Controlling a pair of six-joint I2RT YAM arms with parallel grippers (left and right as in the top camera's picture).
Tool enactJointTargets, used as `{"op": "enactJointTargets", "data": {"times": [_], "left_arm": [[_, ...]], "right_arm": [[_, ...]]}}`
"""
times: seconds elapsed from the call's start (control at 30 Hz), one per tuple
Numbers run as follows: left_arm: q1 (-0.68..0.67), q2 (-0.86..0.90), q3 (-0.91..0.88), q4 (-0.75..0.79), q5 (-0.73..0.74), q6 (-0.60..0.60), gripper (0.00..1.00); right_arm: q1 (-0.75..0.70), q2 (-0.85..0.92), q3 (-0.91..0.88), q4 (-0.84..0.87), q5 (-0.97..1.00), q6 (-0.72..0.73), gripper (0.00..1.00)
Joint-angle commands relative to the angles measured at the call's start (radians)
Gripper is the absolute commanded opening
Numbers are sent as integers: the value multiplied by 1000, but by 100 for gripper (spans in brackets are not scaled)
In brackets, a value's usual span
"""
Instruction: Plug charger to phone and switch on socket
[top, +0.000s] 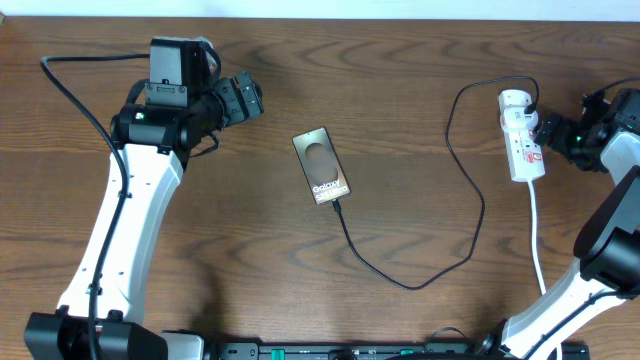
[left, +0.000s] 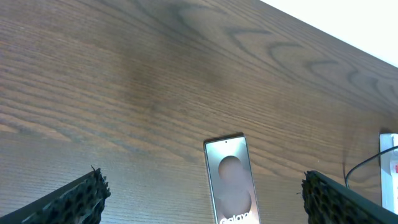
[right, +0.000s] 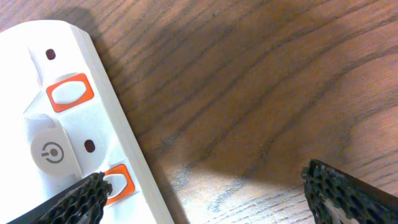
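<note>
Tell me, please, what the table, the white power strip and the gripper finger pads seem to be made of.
Table: wood or wood-look laminate, dark brown, matt; flowing grain lines show.
Power strip: moulded plastic, smooth white with a slight sheen, and orange-red switches.
Finger pads: probably black rubber or textured plastic; their surface is ribbed and dull.
</note>
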Motion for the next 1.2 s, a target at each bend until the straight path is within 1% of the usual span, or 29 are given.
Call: {"op": "enactJointTargets", "data": {"times": [0.0,0.27,0.4,0.77,0.97,1.17], "left_arm": [[5,2,9,-3,-13,10,97],[5,2,9,-3,-13,10,97],[5,2,9,-3,-13,10,97],[5,2,9,-3,-13,10,97],[5,2,9,-3,-13,10,97],[5,2,9,-3,-13,10,97]], "right_arm": [[20,35,3,-21,-34,-1,99],[65,39,3,-44,-29,-8,99],[84,39,3,-57,5,-9,99],[93,39,0,-72,8,-8,99],[100,41,-3,-77,-5,-8,99],[101,41,-4,-98,-61,-8,99]]}}
